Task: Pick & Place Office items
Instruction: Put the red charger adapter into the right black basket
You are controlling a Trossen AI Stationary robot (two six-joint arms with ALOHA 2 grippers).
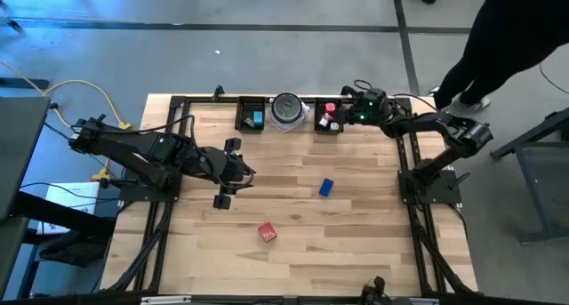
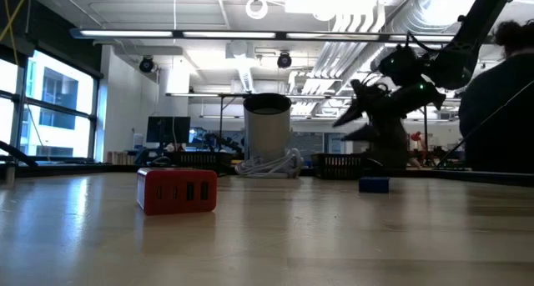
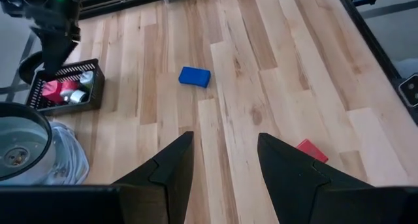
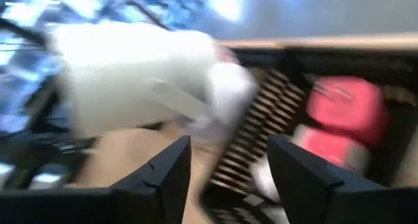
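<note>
- R gripper hovers over the right-hand black tray at the table's far edge; fingers stand apart w/ nothing between them, a pink piece lying in the tray just beyond.
- That tray holds pink, red and white pieces; the wrist view is too smeared to tell more.
- L gripper waits over the wooden table left of centre, fingers parted, gripping nothing.
- Blue block lies on bare wood right of centre, well apart from both grippers.
- Red block sits nearer the front edge, between the arms; low view shows slots in its side.
- Left-hand black tray at the far edge holds a teal piece.
- Round silver-grey dish stands between the two trays, w/ a white cable bunched at its base.
- A person's dark-clad leg is on the floor beyond the table's far right corner.
</note>
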